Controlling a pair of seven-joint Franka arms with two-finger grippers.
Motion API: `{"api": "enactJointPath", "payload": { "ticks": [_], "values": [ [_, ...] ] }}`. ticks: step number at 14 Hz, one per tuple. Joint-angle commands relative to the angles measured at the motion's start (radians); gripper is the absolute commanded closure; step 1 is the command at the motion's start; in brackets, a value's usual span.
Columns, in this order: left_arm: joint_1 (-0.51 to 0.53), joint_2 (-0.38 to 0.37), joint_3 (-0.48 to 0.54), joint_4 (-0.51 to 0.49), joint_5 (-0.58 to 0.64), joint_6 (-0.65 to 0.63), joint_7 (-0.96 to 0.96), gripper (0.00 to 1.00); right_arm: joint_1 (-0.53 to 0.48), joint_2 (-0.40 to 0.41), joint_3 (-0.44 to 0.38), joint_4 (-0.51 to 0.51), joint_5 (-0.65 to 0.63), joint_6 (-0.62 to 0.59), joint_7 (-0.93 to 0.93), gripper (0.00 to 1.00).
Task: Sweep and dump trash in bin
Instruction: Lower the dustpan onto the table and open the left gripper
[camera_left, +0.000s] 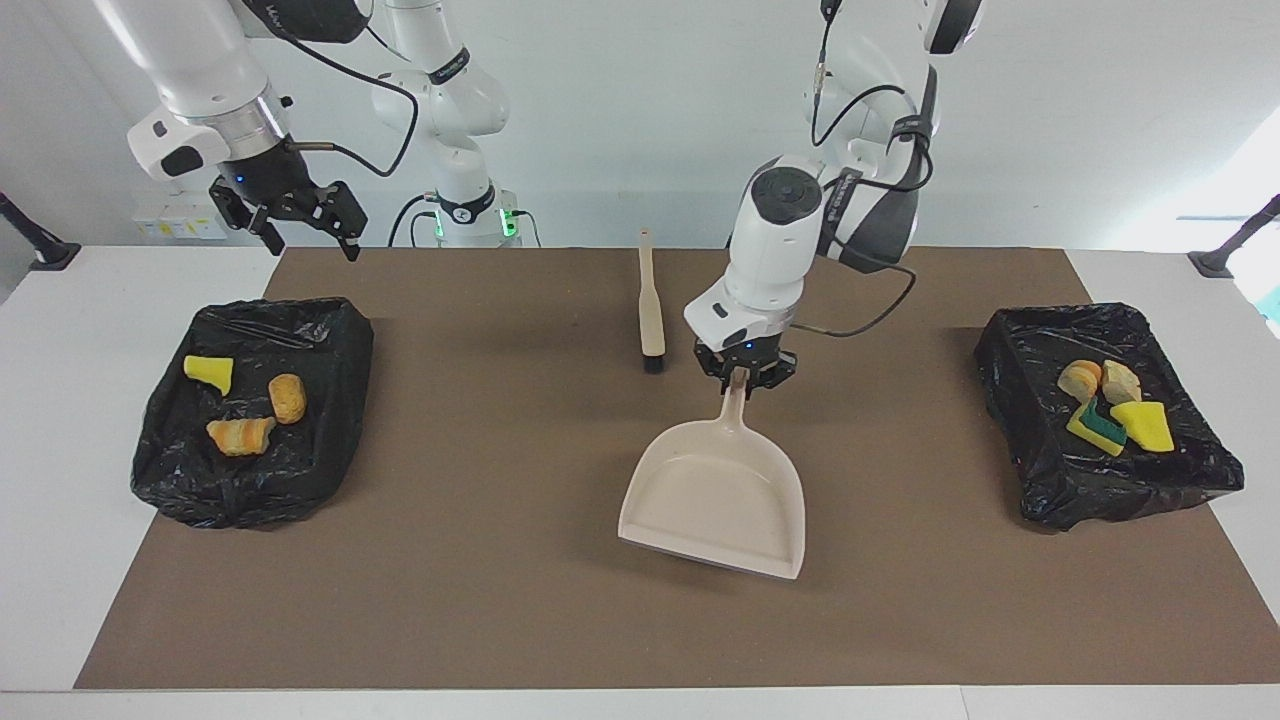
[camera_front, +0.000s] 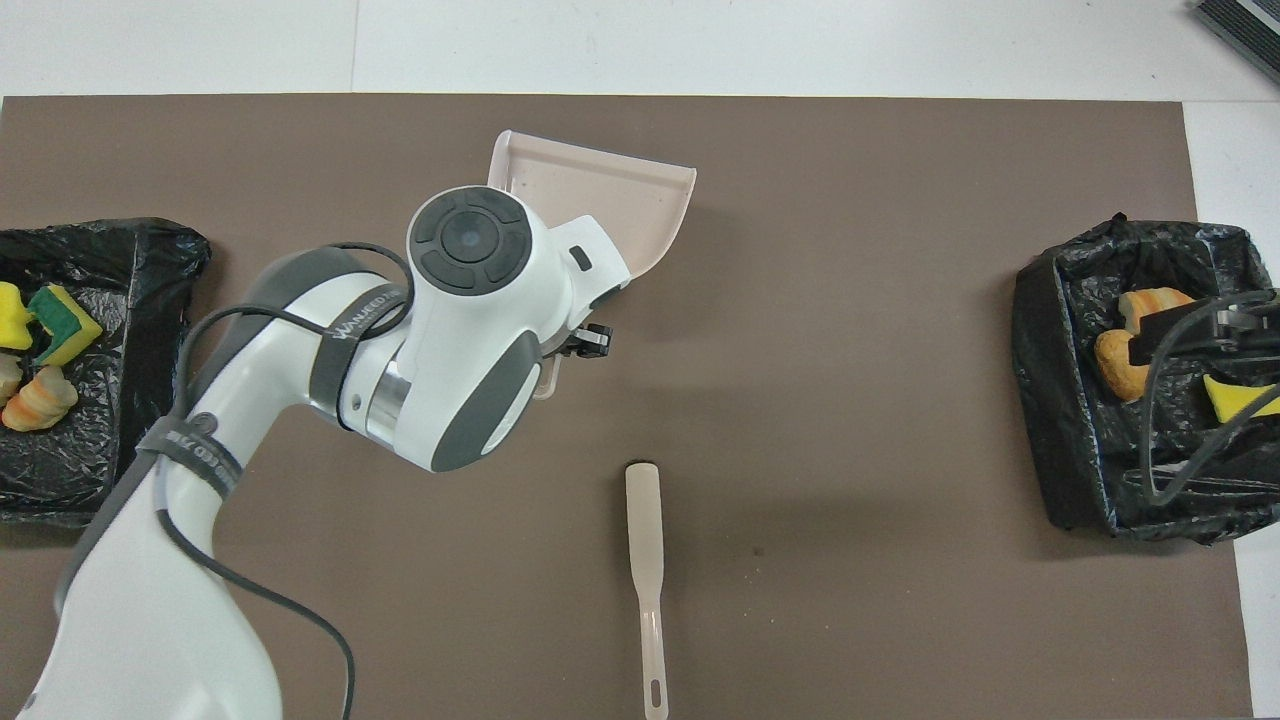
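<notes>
Dustpan (camera_left: 715, 495): beige, empty, held in the air by the left claw above the middle of the brown mat, its mouth toward the edge away from the robots and its handle pointing back at them.
Left claw (camera_left: 742, 378): raised at the dustpan's handle, fingers closed around the handle's end.
Right claw (camera_left: 290, 215): raised over the middle of the right arm's end of the surface, above that end's bin; fingers spread apart, holding nothing; this arm waits.
Brush (camera_left: 651, 300): beige, lying flat near the robots' edge at the middle, just beside the left claw, bristles toward the dustpan; nothing holds it.
Trash (camera_left: 243, 398): three scraps sit in the black-lined bin (camera_left: 170, 470) at the right arm's end; four more (camera_left: 1112, 405) sit in the second bin (camera_left: 1040, 490) at the left arm's end.
Mat: no loose scraps show on it in either view.
Progress: judged from this, sweeping and dumping look finished, with all seven scraps binned; what seems left is setting down the dustpan and withdrawing the left arm.
</notes>
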Motion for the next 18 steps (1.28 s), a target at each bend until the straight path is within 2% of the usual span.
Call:
{"api": "enactJointPath", "payload": {
  "ticks": [1, 5, 8, 11, 14, 15, 16, 17, 18],
  "values": [
    [-0.020, -0.011, 0.019, -0.007, -0.094, 0.025, -0.102, 1.00, -0.006, -0.020, 0.003, -0.023, 0.012, 0.007, 0.003, 0.00],
    [-0.092, 0.026, 0.021, -0.068, -0.101, 0.142, -0.158, 1.00, -0.007, -0.020, 0.003, -0.023, 0.012, 0.006, 0.004, 0.00],
    [-0.111, 0.056, 0.021, -0.070, -0.101, 0.143, -0.200, 1.00, -0.006, -0.020, 0.003, -0.023, 0.013, 0.006, 0.003, 0.00],
    [-0.140, 0.072, 0.019, -0.070, -0.101, 0.154, -0.359, 1.00, -0.006, -0.020, 0.003, -0.023, 0.012, 0.006, 0.003, 0.00],
    [-0.148, 0.079, 0.021, -0.070, -0.099, 0.177, -0.383, 1.00, -0.006, -0.020, 0.003, -0.023, 0.013, 0.007, 0.003, 0.00],
    [-0.148, 0.081, 0.021, -0.068, -0.092, 0.185, -0.382, 0.83, -0.006, -0.020, 0.003, -0.023, 0.012, 0.007, 0.003, 0.00],
    [-0.146, 0.083, 0.021, -0.067, -0.086, 0.188, -0.373, 0.36, -0.006, -0.020, 0.003, -0.023, 0.012, 0.007, 0.003, 0.00],
    [-0.145, 0.083, 0.021, -0.067, -0.079, 0.198, -0.369, 0.00, -0.006, -0.020, 0.003, -0.023, 0.013, 0.007, 0.003, 0.00],
    [-0.136, 0.079, 0.021, -0.067, -0.079, 0.200, -0.369, 0.00, -0.007, -0.020, 0.003, -0.023, 0.012, 0.006, 0.003, 0.00]
  ]
}}
